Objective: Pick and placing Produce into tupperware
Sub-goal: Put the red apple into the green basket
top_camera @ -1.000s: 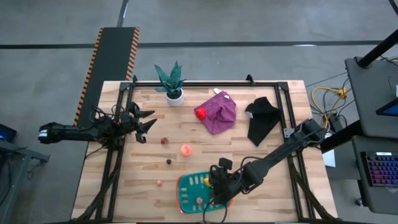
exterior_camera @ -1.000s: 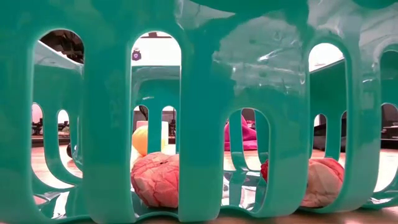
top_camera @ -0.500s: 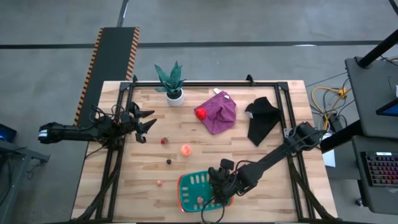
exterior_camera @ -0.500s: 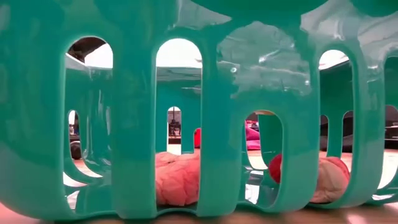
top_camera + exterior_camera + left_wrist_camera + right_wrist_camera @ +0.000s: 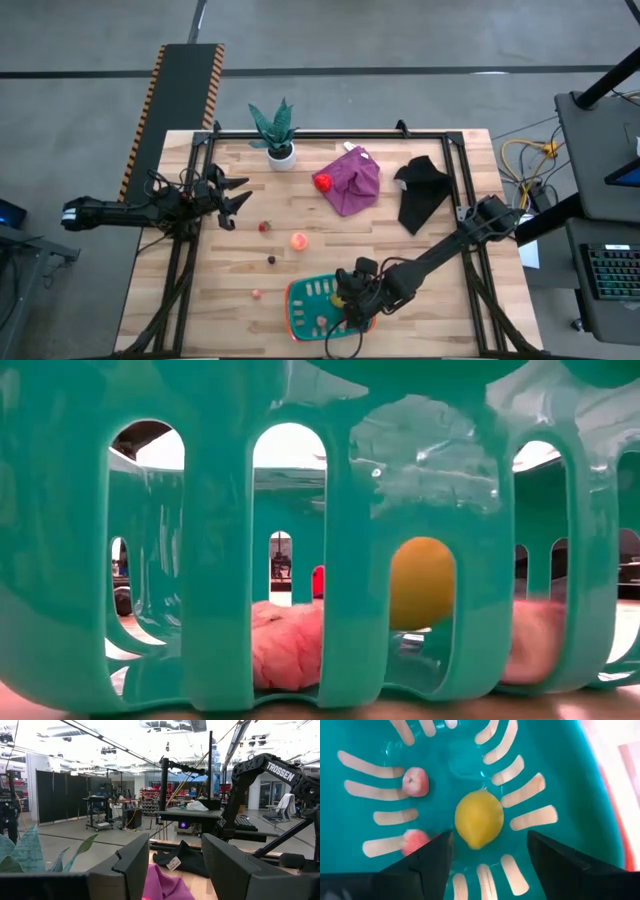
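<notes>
Now look: the yellow fruit [image 5: 479, 825] has just shown up inside the tupperware [image 5: 298, 296]. Half a second ago you could not see it through the slots in the low view, and now it sits there [image 5: 421, 582]. So it looks like one more piece of produce is in.

Far left of the tupperware, your left end effector [image 5: 232, 197] waits at the surface [image 5: 440, 195] edge, fingers spread, holding nothing.

A tiny pink piece [image 5: 256, 294] lies just left of the tupperware. Behind the tupperware lie the dark piece [image 5: 271, 260], a small red piece [image 5: 264, 227] and the peach-orange piece [image 5: 298, 241]. A red fruit [image 5: 323, 182] rests on the purple cloth [image 5: 354, 181].

Your right end effector [image 5: 345, 300] hovers over the tupperware's right side, fingers spread wide. The yellow fruit lies right below, between the fingers [image 5: 432, 861] but not touched. Two pink pieces [image 5: 415, 781] lie beside it.
</notes>
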{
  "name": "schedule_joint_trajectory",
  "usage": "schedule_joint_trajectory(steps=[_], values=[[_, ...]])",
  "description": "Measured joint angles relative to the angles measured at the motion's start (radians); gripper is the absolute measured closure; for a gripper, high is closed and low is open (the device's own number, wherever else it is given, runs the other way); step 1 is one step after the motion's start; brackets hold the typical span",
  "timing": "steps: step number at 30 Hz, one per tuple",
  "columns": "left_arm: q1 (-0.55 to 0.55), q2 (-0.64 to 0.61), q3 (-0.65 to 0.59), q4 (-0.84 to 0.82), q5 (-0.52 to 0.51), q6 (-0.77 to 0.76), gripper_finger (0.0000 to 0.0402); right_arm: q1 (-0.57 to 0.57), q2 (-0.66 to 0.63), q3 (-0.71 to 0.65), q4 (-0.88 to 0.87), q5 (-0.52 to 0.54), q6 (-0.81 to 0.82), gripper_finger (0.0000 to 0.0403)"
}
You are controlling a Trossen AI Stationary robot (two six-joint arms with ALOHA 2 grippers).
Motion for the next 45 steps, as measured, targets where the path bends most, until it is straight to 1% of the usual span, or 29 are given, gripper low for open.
schedule_joint_trajectory(steps=[2, 5, 8, 11, 13, 15, 19, 21, 29, 34, 36, 39, 41, 43, 45], values=[[0.000, 0.000, 0.000, 0.000, 0.000, 0.000, 0.0233, -0.002, -0.015, 0.000, 0.017, 0.033, -0.006, 0.0144], [0.000, 0.000, 0.000, 0.001, 0.000, 0.000, 0.0233, -0.005, -0.060, 0.000, 0.055, 0.126, -0.060, 0.0127], [0.000, 0.000, 0.000, 0.001, 0.000, 0.000, 0.0233, -0.005, -0.115, 0.015, 0.064, 0.275, -0.131, 0.0114], [0.000, 0.000, 0.000, 0.003, 0.000, 0.000, 0.0233, -0.011, -0.184, 0.019, 0.065, 0.421, -0.166, 0.0102], [0.000, 0.000, 0.000, 0.004, 0.000, 0.000, 0.0233, -0.028, -0.222, 0.017, 0.063, 0.450, -0.179, 0.0090], [0.000, 0.000, 0.000, 0.004, 0.001, 0.000, 0.0233, -0.053, -0.254, 0.016, 0.054, 0.441, -0.195, 0.0076], [0.000, 0.000, 0.000, 0.002, 0.000, 0.000, 0.0233, -0.125, -0.297, 0.016, 0.050, 0.390, -0.288, 0.0042], [0.000, 0.001, 0.000, 0.003, 0.001, 0.000, 0.0233, -0.169, -0.313, 0.016, 0.037, 0.362, -0.354, 0.0033], [0.000, 0.001, 0.000, 0.000, 0.001, 0.000, 0.0233, -0.338, -0.343, 0.015, 0.025, 0.125, -0.683, 0.0030], [0.000, 0.002, 0.000, -0.001, 0.001, 0.000, 0.0233, -0.461, -0.353, 0.015, -0.018, 0.053, -0.844, 0.0030], [0.000, 0.002, 0.000, -0.002, 0.001, 0.000, 0.0233, -0.523, -0.353, 0.015, -0.020, -0.029, -0.888, 0.0030], [0.000, 0.005, 0.000, -0.004, 0.000, 0.000, 0.0233, -0.615, -0.353, 0.015, -0.020, -0.188, -0.939, 0.0030], [0.000, 0.008, 0.000, -0.013, 0.000, -0.001, 0.0233, -0.666, -0.351, 0.015, -0.021, -0.267, -0.985, 0.0030], [0.000, 0.014, 0.000, -0.012, 0.000, -0.001, 0.0233, -0.709, -0.348, 0.015, -0.027, -0.319, -1.054, 0.0030], [0.000, 0.020, 0.000, -0.015, 0.000, -0.001, 0.0233, -0.741, -0.344, 0.015, -0.028, -0.345, -1.136, 0.0030]])
